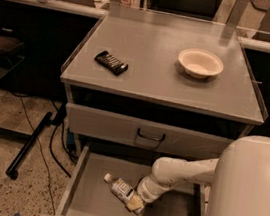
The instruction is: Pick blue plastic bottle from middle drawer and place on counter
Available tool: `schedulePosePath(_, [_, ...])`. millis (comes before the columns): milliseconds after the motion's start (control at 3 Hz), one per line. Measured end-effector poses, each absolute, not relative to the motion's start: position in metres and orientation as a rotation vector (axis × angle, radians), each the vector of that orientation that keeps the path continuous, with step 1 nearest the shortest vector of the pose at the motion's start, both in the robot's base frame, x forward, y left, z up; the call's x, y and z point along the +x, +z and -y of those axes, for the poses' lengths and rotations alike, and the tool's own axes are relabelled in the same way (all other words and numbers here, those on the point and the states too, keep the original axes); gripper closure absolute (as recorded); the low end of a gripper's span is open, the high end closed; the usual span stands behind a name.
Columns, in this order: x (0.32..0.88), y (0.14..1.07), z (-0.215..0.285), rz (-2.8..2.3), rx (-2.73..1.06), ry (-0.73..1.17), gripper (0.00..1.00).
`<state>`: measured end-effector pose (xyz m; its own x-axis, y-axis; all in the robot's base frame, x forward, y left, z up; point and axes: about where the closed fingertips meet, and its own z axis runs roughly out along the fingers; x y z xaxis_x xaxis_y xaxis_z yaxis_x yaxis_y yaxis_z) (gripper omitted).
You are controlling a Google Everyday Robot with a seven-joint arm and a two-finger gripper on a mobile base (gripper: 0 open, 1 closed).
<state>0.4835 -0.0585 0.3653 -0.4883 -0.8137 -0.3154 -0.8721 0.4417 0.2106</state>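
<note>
While the gripper [136, 204] sits down in the open drawer [91, 200] at the base end of the blue plastic bottle [121, 189] lying on its side, I can't tell if it's gripping, so an end-on hold might let it slip before reaching the counter [152, 57].

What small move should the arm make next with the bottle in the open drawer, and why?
Probably a short lift straight up, provided the grip is firm. The gripper is at the bottom end of the bottle, which lies on the floor of the drawer. The counter is higher, so the bottle must first clear the drawer.
</note>
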Motion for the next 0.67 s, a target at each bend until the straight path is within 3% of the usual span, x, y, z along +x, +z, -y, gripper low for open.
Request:
schedulePosePath(333, [0.4835, 0.3653, 0.0585, -2.521, -1.489, 0.520, 0.93])
schedulePosePath(667, [0.4835, 0.3654, 0.0585, -2.521, -1.489, 0.520, 1.00])
